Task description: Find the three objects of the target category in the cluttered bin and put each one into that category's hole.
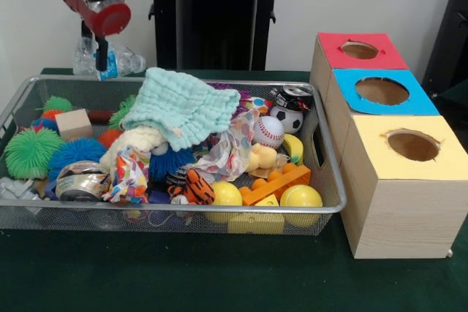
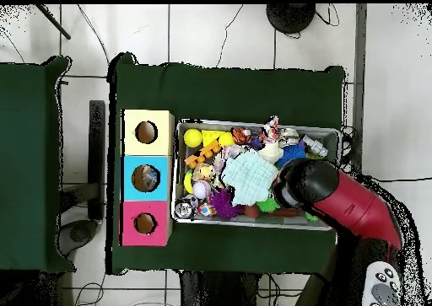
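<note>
- Front view: the red and black gripper (image 1: 102,63) hangs above the far left corner of the silver wire-mesh bin (image 1: 183,208), seemingly closed on a clear plastic bottle (image 1: 121,60). One short metal can (image 1: 80,182) lies on its side near the front left; another (image 1: 292,97) sits far right, nearest the red-topped hole.
- Overhead view: the arm hides its fingers; the blue-topped hole (image 2: 146,177) seems to hold something.

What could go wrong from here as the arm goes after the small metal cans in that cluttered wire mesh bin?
The silver-topped metal can at the wire mesh bin's front lies wedged among blue spiky puff balls and patterned cloth, so a grasp may snag those instead. The dark printed can sits hard against the bin's corner, leaving little room beside it. The pale green knitted cloth may be hiding another can.
</note>
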